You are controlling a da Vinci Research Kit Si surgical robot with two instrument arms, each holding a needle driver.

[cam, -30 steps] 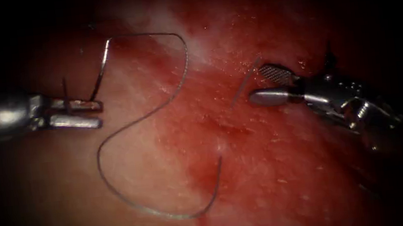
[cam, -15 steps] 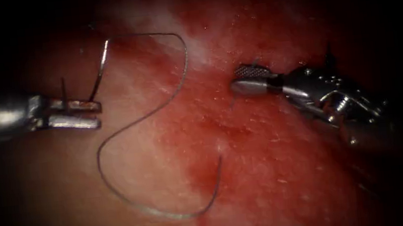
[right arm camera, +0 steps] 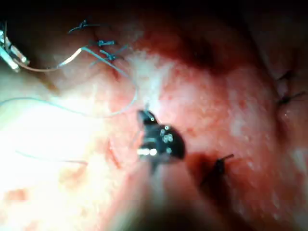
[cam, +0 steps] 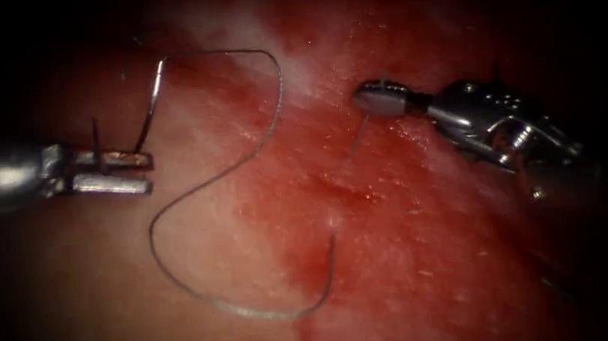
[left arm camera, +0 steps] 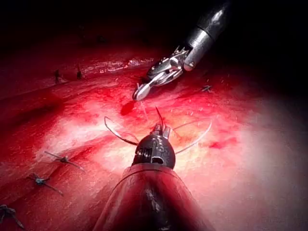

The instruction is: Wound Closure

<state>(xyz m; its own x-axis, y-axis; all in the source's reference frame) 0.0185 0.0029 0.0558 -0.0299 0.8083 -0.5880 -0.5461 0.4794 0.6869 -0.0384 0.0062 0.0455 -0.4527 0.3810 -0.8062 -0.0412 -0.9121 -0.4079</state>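
My left tool [cam: 140, 173] is on the left of the cut, shut on the curved needle [cam: 149, 108] at about mid-curve. The needle is out of the tissue, both ends rising above the jaws. Thread [cam: 192, 186] runs from the needle's rear end, loops across the pale tissue [cam: 208, 263], and enters the red cut [cam: 332, 239]. My right tool [cam: 368, 100] is on the right side, shut on a short thread end [cam: 357, 138] that rises from the tissue. The left wrist view has my left tool [left arm camera: 161, 129], the needle [left arm camera: 118, 134] and the right tool [left arm camera: 139, 95].
Finished stitches with cut ends sit along the wound [left arm camera: 62, 159] [left arm camera: 41, 180] [right arm camera: 103, 45] [right arm camera: 219, 166]. Red fluid [cam: 404, 258] covers the tissue to the right of the cut. The right tool's tip [right arm camera: 144, 115] is to the right of the loops of thread [right arm camera: 96, 113].
The right tool moved left and a little up, and its open jaws closed on the short thread end. The left tool and the needle stayed still.
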